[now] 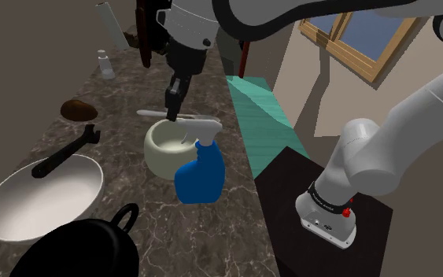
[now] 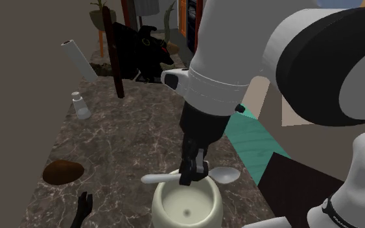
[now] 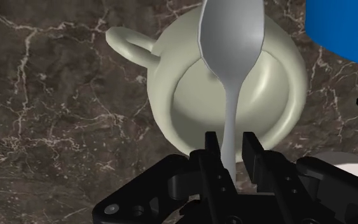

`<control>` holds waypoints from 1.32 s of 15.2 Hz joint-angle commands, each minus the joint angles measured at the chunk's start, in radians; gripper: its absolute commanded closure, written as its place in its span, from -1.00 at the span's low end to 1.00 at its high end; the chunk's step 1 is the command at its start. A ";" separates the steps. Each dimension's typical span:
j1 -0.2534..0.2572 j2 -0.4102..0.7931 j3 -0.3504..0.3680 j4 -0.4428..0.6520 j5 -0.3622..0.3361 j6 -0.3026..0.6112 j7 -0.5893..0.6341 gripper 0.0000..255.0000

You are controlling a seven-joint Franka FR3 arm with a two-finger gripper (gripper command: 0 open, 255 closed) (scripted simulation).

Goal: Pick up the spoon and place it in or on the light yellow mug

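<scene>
On the shoulder view's left, a white bowl (image 1: 42,197) sits on the dark stone counter (image 1: 125,98). A brown lump (image 1: 78,110) lies behind it. Near the middle stands the pale cream mug (image 1: 164,157). The spoon (image 1: 150,113) lies flat, right over the mug's open top. It is hard to tell if it touches the rim. The black claw (image 1: 172,112) is open around the spoon's thin handle. In the wrist view its two fingers (image 3: 210,153) stand apart on either side of the handle, and the spoon's round end sticks out past the mug's rim. A blue spray bottle (image 1: 200,177) stands just beside the mug. The robot's dark stand (image 1: 290,173) is farthest right.
</scene>
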 commanded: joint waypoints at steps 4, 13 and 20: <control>0.002 0.007 0.004 -0.061 0.006 0.068 -0.010 1.00; 0.003 0.010 0.006 -0.081 0.008 0.091 -0.013 1.00; 0.002 -0.004 0.000 -0.062 0.008 0.058 -0.013 -1.00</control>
